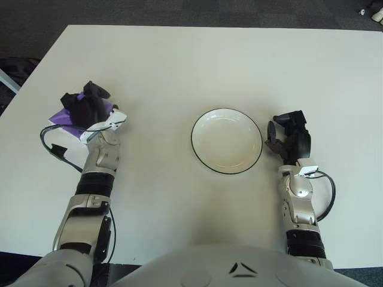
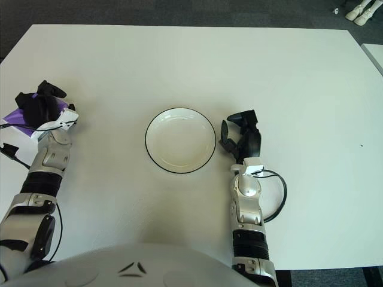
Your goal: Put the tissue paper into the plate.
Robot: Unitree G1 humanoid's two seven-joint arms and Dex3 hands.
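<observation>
Left hand (image 1: 88, 106) over purple tissue paper (image 1: 66, 118) at tabletop (image 1: 179, 66) left edge, fingers apparently curled onto it though grip unconfirmed, right hand (image 1: 288, 136) idle and loosely open just right of empty plate (image 1: 227, 140): risk of thin pack slipping free during carry if pinch shallow.
</observation>
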